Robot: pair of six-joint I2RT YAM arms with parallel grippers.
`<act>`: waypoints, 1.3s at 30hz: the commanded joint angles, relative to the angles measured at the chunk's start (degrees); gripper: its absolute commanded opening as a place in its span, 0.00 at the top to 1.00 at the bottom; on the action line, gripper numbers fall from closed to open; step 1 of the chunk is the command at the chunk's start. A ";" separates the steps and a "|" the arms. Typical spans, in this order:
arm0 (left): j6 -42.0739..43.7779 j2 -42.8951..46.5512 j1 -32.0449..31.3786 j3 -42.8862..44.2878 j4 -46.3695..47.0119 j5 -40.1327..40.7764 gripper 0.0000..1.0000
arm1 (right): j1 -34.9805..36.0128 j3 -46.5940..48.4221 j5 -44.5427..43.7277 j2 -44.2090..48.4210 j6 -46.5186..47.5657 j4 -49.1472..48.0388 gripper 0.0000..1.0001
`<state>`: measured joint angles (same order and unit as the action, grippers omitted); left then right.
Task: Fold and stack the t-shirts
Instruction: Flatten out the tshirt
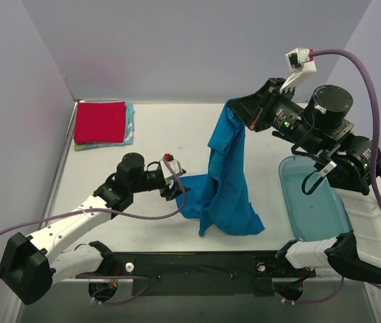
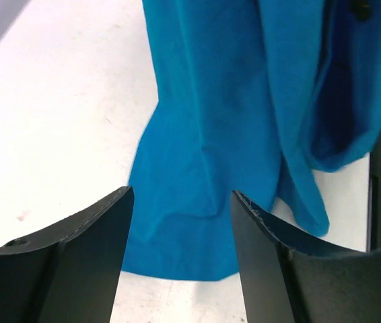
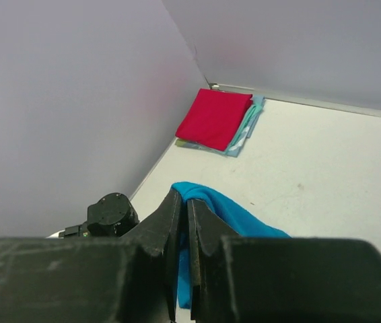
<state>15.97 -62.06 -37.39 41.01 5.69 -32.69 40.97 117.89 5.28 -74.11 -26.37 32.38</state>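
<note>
A bright blue t-shirt (image 1: 226, 176) hangs from my right gripper (image 1: 235, 106), which is shut on its top edge high above the table; its lower part rests crumpled on the table. In the right wrist view the blue cloth (image 3: 207, 196) is pinched between the shut jaws of the gripper (image 3: 185, 205). My left gripper (image 1: 177, 187) is open, above the table at the shirt's lower left edge; in the left wrist view the gripper (image 2: 180, 202) frames the blue hem (image 2: 190, 235) without touching it. A folded red t-shirt (image 1: 100, 122) lies on a folded teal one (image 1: 129, 128) at the back left.
A translucent blue plastic bin (image 1: 309, 196) stands at the right, beside my right arm. Grey walls close the back and left sides. The folded stack also shows in the right wrist view (image 3: 215, 118). A black rail (image 1: 197, 262) runs along the near edge.
</note>
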 commanded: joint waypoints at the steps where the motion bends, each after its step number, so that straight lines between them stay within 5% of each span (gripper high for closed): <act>1: -1.46 0.10 -2.42 -3.13 0.46 -1.68 0.33 | -0.45 -2.73 -3.60 4.40 1.94 -3.73 1.00; 16: -13.76 -12.64 -10.41 -12.71 17.57 0.34 0.35 | -1.68 -13.64 -8.53 13.37 -0.34 -1.63 1.00; 24: -12.10 -16.95 -14.29 -13.59 21.28 -0.89 0.43 | -1.77 -16.54 -12.13 16.36 -1.05 0.75 1.00; 26: -12.01 -17.74 -15.34 -14.03 23.04 -0.80 0.52 | -1.77 -17.59 -13.18 17.33 -1.40 1.10 1.00; 34: -20.53 -21.09 -16.23 -13.24 25.51 15.89 0.59 | -1.77 -19.01 -14.33 19.52 -2.28 2.77 1.00; 39: -19.57 -18.80 -14.03 -14.20 21.99 13.01 0.60 | -1.77 -18.83 -14.24 19.53 -2.28 3.04 1.00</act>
<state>-1.98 -83.11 -52.31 27.31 27.03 -20.93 39.68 98.87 -7.53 -54.65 -28.29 37.52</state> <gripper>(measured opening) 0.403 0.009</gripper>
